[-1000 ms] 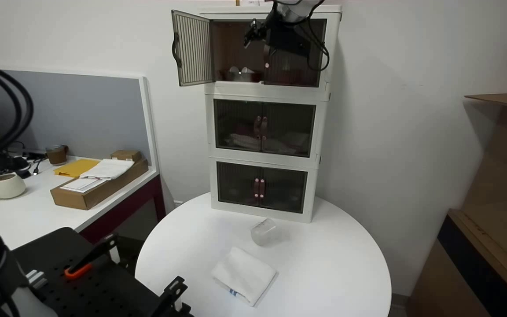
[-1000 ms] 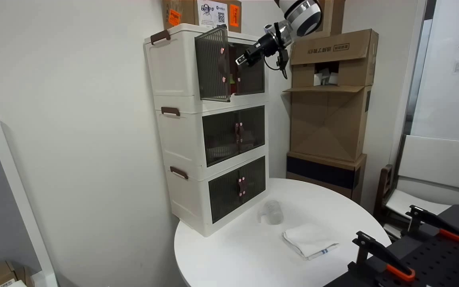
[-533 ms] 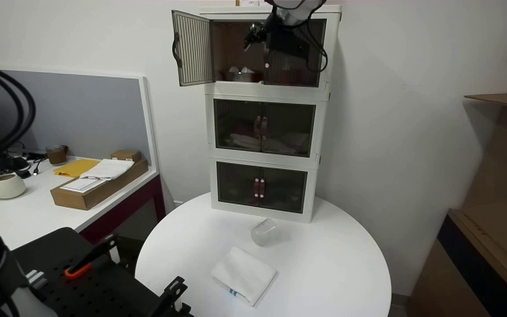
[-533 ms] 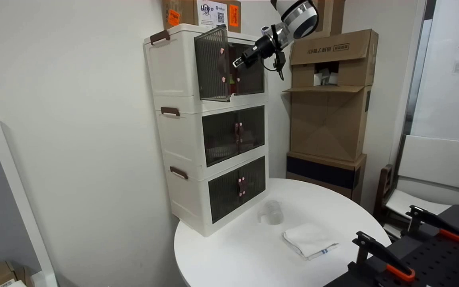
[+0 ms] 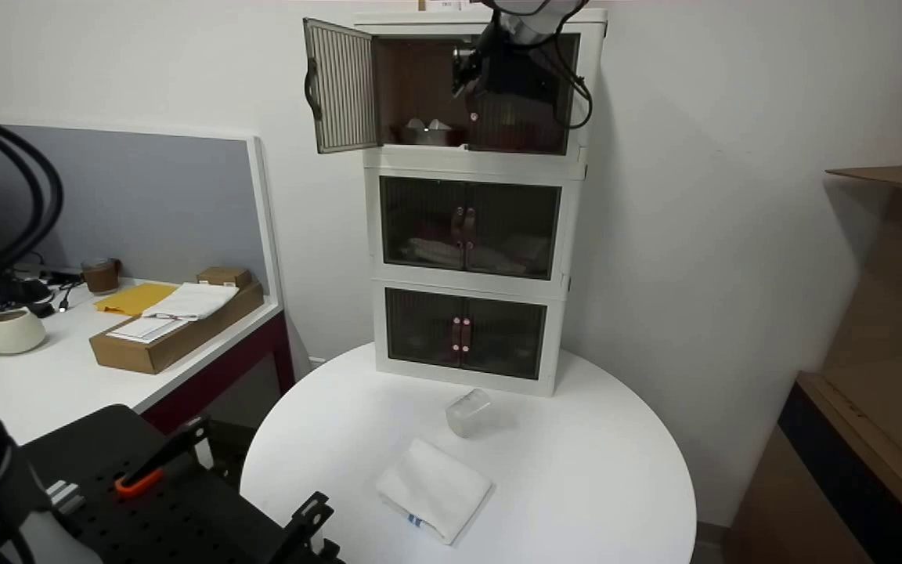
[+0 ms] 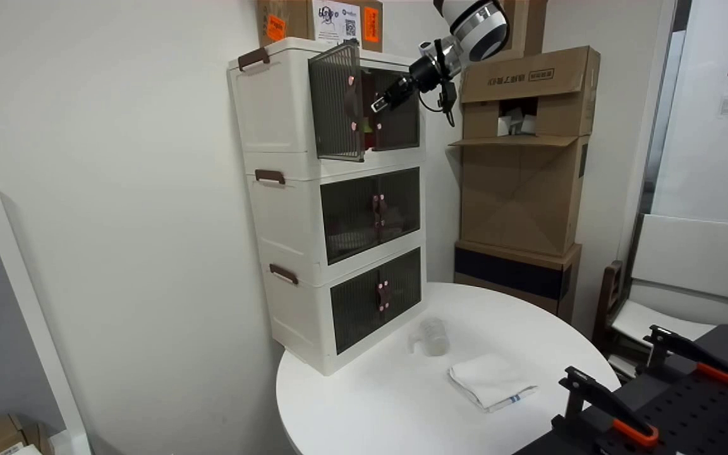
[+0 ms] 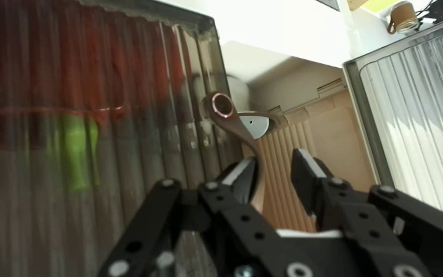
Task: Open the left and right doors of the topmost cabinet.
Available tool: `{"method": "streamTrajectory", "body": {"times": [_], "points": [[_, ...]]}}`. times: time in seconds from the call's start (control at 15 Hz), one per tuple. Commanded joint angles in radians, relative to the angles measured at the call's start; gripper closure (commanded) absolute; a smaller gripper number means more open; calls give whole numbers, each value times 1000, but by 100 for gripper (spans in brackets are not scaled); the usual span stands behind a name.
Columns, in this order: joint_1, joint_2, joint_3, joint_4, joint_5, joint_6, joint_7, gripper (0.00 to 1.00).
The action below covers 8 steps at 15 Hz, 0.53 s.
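Note:
The topmost cabinet (image 5: 420, 159) has its left door (image 5: 345, 86) swung well outward, seen in both exterior views. Its right door (image 6: 402, 126) lies flush with the front, looking closed. In the wrist view a brown strap handle (image 7: 240, 129) bows out from the right door's ribbed panel (image 7: 137, 165). My gripper (image 7: 275, 156) is at this handle, jaws partly narrowed with a clear gap between. One finger sits at the strap's door side, close against or touching it; the other finger (image 7: 302, 173) stands free beyond the strap. The strap's lower end is hidden behind the gripper.
The swung-out left door (image 7: 425, 111) stands beside the gripper in the wrist view. Two lower tiers (image 5: 470, 286) have closed doors. A clear cup (image 5: 468, 413) and folded white cloth (image 5: 435, 489) lie on the round table (image 5: 592, 470). Cardboard boxes (image 6: 522, 189) stand behind.
The gripper has shifted slightly down across the right door in the exterior views. Its fingers have drawn closer together. Both doors look almost unchanged.

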Motion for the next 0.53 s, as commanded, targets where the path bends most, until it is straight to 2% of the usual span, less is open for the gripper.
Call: {"method": "streamTrajectory", "body": {"times": [0.0, 0.07, 0.47], "points": [[-7, -26, 17, -38, -6, -22, 5, 95], [-9, -30, 16, -44, -7, -22, 8, 99], [-22, -59, 13, -82, 6, -27, 7, 95]]}}
